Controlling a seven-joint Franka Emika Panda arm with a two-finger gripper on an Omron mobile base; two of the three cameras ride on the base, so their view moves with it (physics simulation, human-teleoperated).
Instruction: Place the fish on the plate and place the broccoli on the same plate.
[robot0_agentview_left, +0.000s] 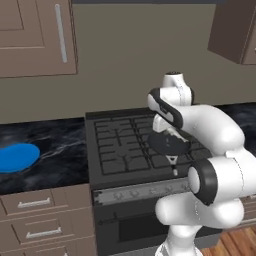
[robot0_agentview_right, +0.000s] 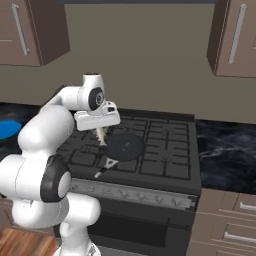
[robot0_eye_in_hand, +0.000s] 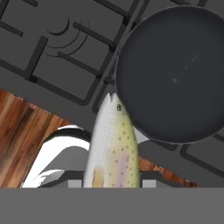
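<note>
The left base view takes in most of the blue plate (robot0_agentview_left: 17, 157), lying flat on the dark bench (robot0_agentview_left: 55, 150) left of the stove (robot0_agentview_left: 125, 145), well apart from the arm. The right base view catches just a sliver of the plate (robot0_agentview_right: 7, 129) at its left edge, behind the arm's shoulder, but gives the clearest look at the end effector (robot0_agentview_right: 101, 136), which hangs over the stove (robot0_agentview_right: 150, 145) just left of the black pan (robot0_agentview_right: 124, 146). In the left base view the end effector (robot0_agentview_left: 161, 131) is largely hidden by the arm's own links, with the pan (robot0_agentview_left: 168, 143) just beneath it.

The hand view shows what the base views barely resolve: the fish (robot0_eye_in_hand: 111, 148), pale and speckled with a yellowish, pinkish flank, rising from the bottom of the frame between the fingers. The end effector (robot0_eye_in_hand: 111, 183) is clenched on the fish, gripping it near its rear part; the tail itself is hidden. In the right base view the fish (robot0_agentview_right: 101, 137) appears as a slim pale shape dangling from the fingers.

The fish's long axis runs along the fingers, so it hangs roughly upright, head pointing down toward the stove grates (robot0_eye_in_hand: 52, 48). Its snout sits just beside the pan (robot0_eye_in_hand: 175, 70) rim in the hand view, above the stovetop
</note>
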